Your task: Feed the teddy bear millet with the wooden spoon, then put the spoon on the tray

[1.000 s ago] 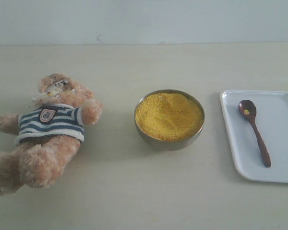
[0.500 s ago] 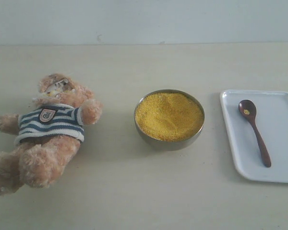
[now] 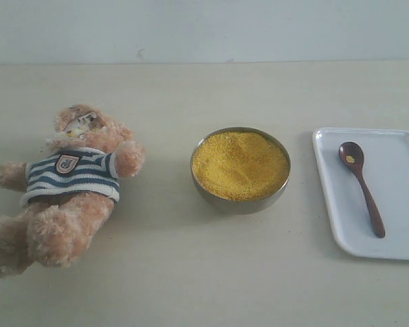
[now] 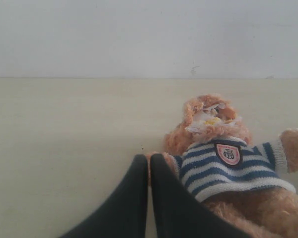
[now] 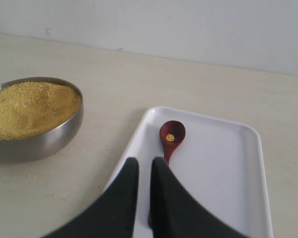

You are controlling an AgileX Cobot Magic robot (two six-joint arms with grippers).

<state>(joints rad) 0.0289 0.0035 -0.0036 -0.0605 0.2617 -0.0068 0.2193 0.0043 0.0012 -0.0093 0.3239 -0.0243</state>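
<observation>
Wooden spoon (image 3: 364,194) on tray (image 3: 402,240); millet (image 3: 240,165) in bowl (image 3: 237,205)

Bowl (image 3: 240,204): round, metal, dull grey wall, upright near the middle of the surface.
Surface (image 3: 191,272): pale beige, matte, faint grain, runs back to the wall.
Wall (image 3: 204,27): plain, off-white.
Wall mark (image 3: 141,52): small, dark, just above the surface's far edge.

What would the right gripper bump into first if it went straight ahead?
Most likely the wall or the far part of the table, beyond the tray ahead of the right gripper. The gripper is shut and would pass above the spoon's handle, though depth is hard to judge.
</observation>
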